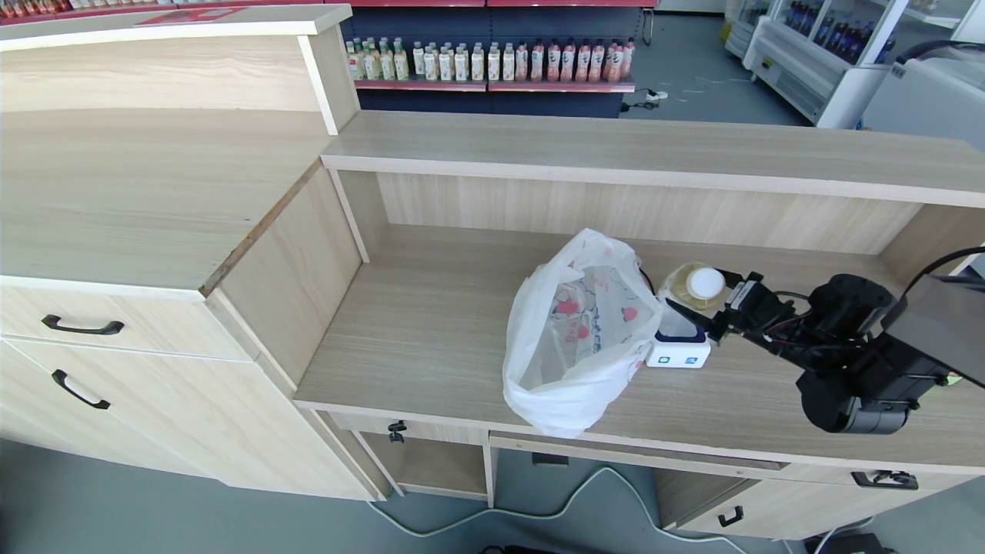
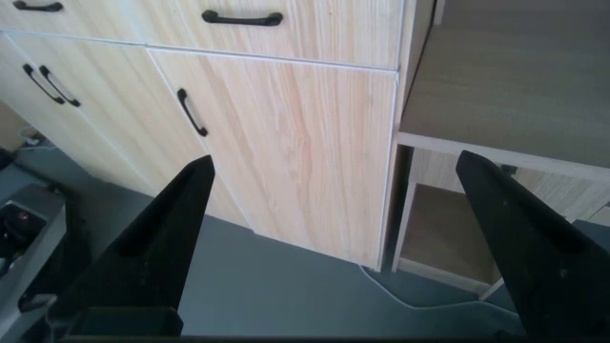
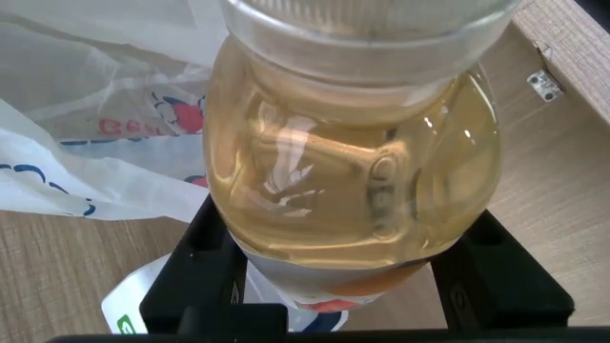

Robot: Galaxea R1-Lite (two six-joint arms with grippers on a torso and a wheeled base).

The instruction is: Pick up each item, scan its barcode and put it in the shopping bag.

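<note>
You had the right fingers [image 3: 195,272] pinching the smooth round bottle [image 3: 353,191] over the scanner [image 1: 679,348], just beside the shopping bag [image 1: 573,331] on the counter [image 1: 431,331], where I judged it could slip, or catch the bag's limp rim going in.

Bottle [image 1: 696,286]: clear, amber liquid, white cap, upright, just right of bag.
Bag [image 1: 573,331]: white plastic, red-blue print, mouth open.
Scanner [image 1: 679,350]: white, blue top, against bag.
</note>
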